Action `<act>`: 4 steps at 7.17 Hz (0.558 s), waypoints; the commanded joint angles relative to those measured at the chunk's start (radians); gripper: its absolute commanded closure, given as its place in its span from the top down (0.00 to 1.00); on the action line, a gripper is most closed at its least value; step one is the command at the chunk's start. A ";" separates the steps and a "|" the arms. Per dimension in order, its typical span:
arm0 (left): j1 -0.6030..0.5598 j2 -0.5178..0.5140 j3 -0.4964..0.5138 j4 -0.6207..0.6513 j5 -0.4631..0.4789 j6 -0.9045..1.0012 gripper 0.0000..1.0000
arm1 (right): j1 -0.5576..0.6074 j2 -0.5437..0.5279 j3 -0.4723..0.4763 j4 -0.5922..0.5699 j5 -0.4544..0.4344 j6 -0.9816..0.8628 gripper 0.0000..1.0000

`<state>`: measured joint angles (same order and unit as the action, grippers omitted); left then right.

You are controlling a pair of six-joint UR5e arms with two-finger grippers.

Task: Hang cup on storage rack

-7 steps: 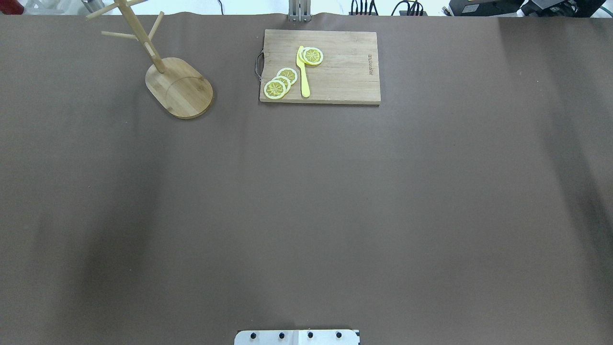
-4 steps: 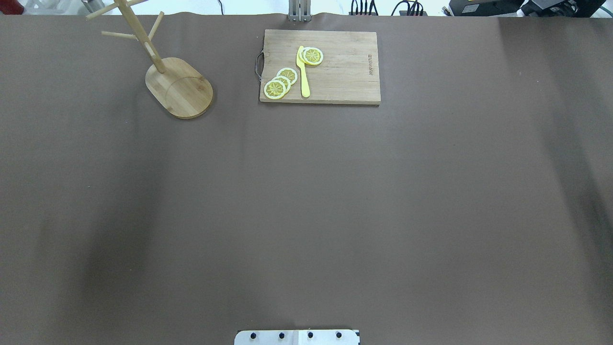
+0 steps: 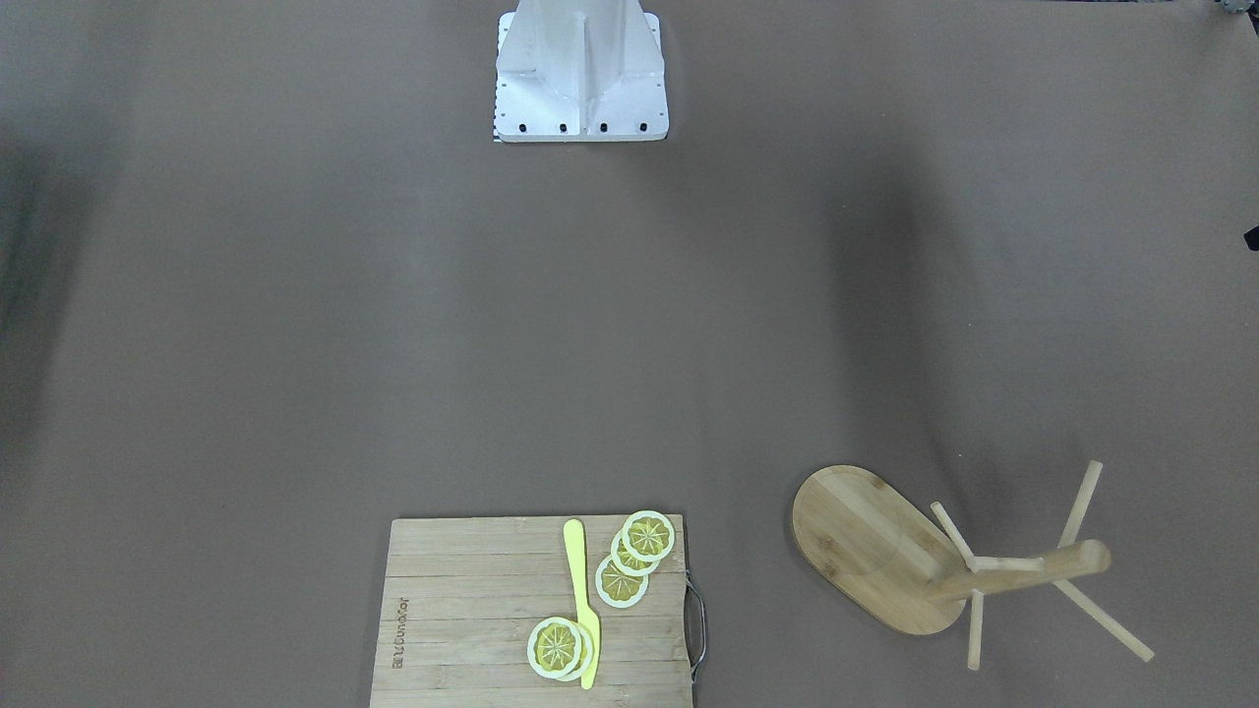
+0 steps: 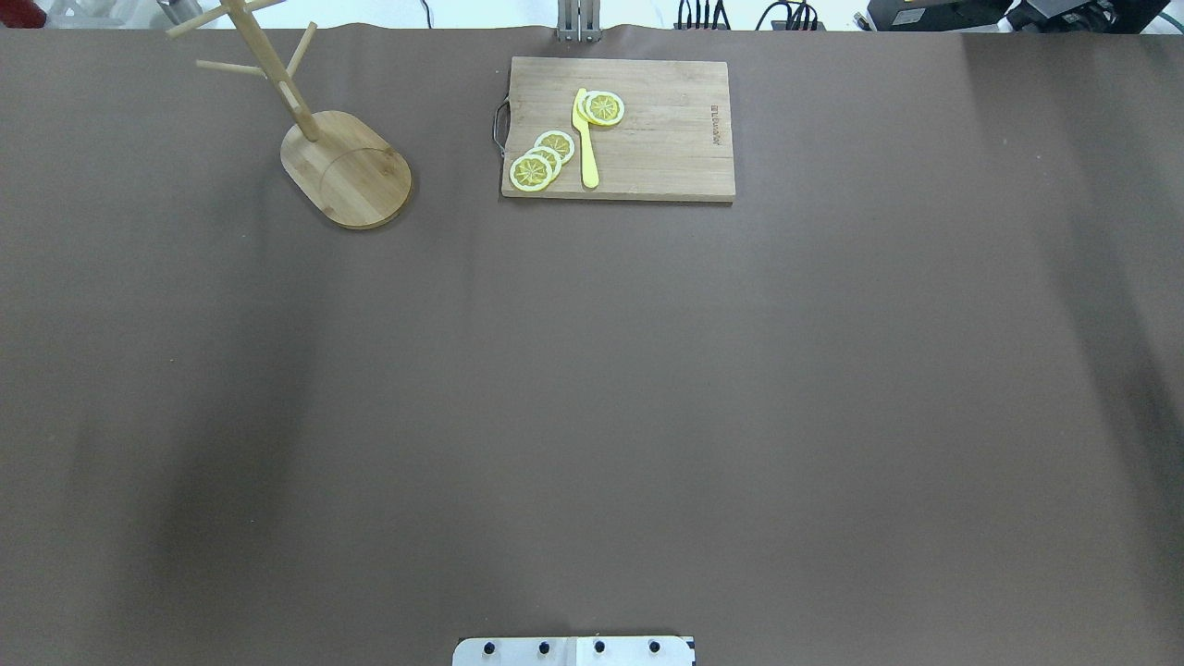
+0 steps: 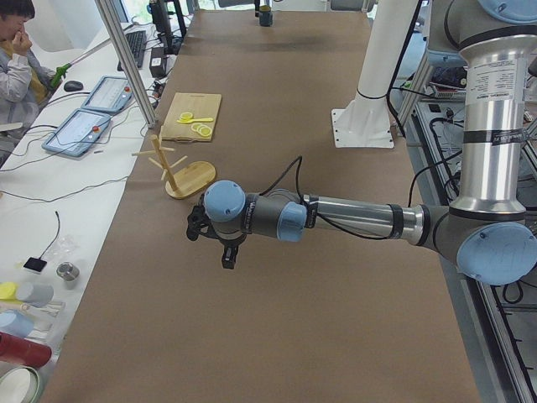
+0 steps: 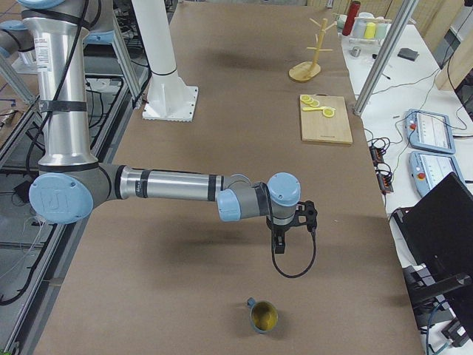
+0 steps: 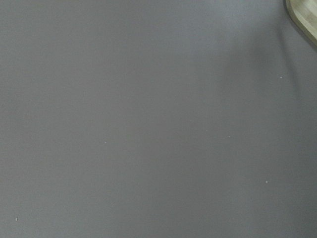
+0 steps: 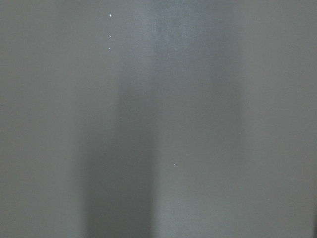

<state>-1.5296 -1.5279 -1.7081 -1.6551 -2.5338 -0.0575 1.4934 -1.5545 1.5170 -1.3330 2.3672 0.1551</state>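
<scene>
The cup [image 6: 262, 316], a dark mug with a yellowish inside, stands upright on the brown table at the robot's far right end and is seen small as the cup [image 5: 265, 15] from the other side. The storage rack [image 4: 347, 171] stands at the far left, with its oval base [image 3: 875, 551] and bare pegs. The left gripper [image 5: 228, 259] hangs over the table short of the storage rack [image 5: 189, 178]. The right gripper [image 6: 279, 242] hovers a little short of the cup. Neither gripper shows in the overhead or front views, so I cannot tell whether they are open or shut.
A cutting board [image 4: 618, 128] with lemon slices [image 4: 541, 159] and a yellow knife [image 4: 585, 139] lies at the far middle. The robot's white base [image 3: 580, 69] stands at the near edge. A person [image 5: 18, 50], tablets and small containers are beside the table.
</scene>
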 commanded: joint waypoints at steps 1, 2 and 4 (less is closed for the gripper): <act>-0.001 -0.003 -0.014 0.000 0.080 -0.040 0.98 | 0.024 -0.001 0.000 0.000 0.003 0.000 1.00; -0.001 0.003 -0.040 0.000 0.149 -0.042 0.98 | 0.030 -0.002 0.000 0.000 0.001 0.000 1.00; -0.001 0.006 -0.051 0.002 0.190 -0.041 0.98 | 0.033 -0.009 0.000 0.002 0.000 -0.002 1.00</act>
<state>-1.5308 -1.5240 -1.7522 -1.6548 -2.3696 -0.0978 1.5239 -1.5601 1.5179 -1.3321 2.3676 0.1545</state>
